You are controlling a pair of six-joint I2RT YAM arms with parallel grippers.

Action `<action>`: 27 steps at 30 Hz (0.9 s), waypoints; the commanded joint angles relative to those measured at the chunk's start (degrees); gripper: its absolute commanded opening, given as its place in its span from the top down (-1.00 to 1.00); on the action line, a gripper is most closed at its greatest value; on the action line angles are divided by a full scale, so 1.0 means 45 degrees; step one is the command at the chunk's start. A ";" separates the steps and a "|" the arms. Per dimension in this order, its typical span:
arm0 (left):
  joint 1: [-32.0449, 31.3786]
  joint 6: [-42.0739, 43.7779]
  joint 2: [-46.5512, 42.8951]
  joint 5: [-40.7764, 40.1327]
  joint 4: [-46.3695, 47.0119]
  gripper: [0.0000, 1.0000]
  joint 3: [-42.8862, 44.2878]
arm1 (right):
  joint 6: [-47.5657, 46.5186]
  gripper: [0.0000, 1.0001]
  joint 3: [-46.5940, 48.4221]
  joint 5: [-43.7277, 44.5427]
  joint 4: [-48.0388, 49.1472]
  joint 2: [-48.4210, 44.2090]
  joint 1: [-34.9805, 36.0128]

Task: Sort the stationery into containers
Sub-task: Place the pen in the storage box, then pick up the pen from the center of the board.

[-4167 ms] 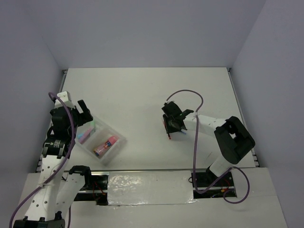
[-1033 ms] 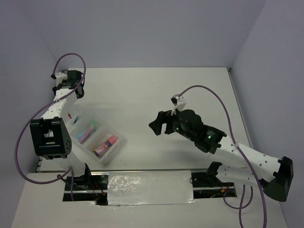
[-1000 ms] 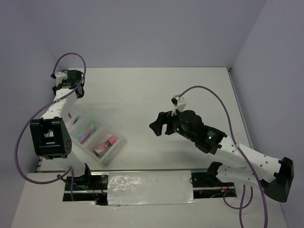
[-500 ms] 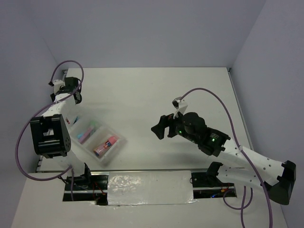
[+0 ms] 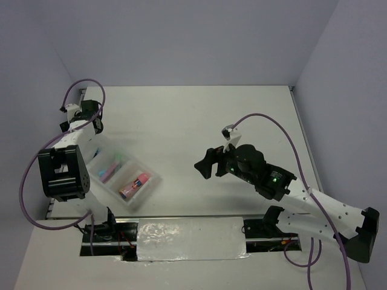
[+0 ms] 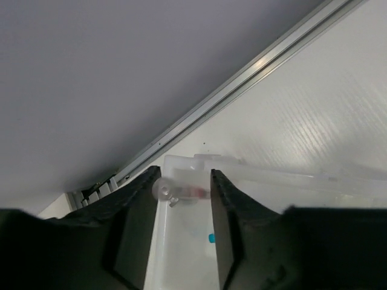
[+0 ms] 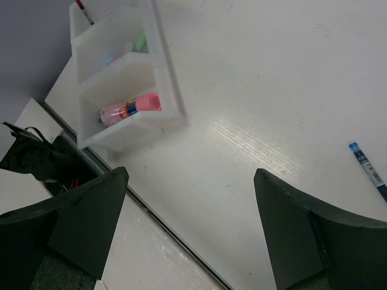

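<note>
The clear three-compartment tray (image 5: 155, 179) lies at the near left. Its near compartment holds the pink tube (image 5: 134, 184), and pastel highlighters (image 5: 110, 171) fill the middle one. My left gripper (image 6: 182, 181) hangs over the far compartment with its jaws parted. A thin red pen (image 6: 196, 192) shows blurred between the fingertips, above the tray floor. My right gripper (image 7: 190, 175) is wide open and empty, high over the bare table middle. A blue pen (image 7: 366, 167) lies on the table to its right. From that wrist I also see the pink tube (image 7: 130, 109).
The left wall and a metal table rail (image 6: 242, 84) run close behind my left gripper. The table's near edge with its rail (image 7: 163, 223) passes under my right gripper. A red pen end (image 7: 83, 12) shows in the tray's far compartment.
My left gripper's jaws are now half open and its wrist has shifted slightly left over the tray's far end. My right arm has drifted a little right and nearer.
</note>
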 commanded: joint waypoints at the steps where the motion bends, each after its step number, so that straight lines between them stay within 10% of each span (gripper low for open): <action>1: 0.0074 -0.0199 -0.0407 -0.0156 0.0253 -0.08 -0.0119 | 0.0059 -0.85 -0.0024 -0.0180 0.0034 -0.0297 -0.0062; 15: -0.0315 0.1012 -0.2046 0.3126 0.1699 -0.48 -0.0704 | -0.0253 -0.91 0.0386 0.1362 -0.1235 -0.0082 -0.0101; 27: -0.1937 0.1716 -0.8334 0.7812 0.2793 -0.99 -0.2050 | -0.1598 -0.99 0.1107 0.2438 -0.3286 0.3939 -0.3299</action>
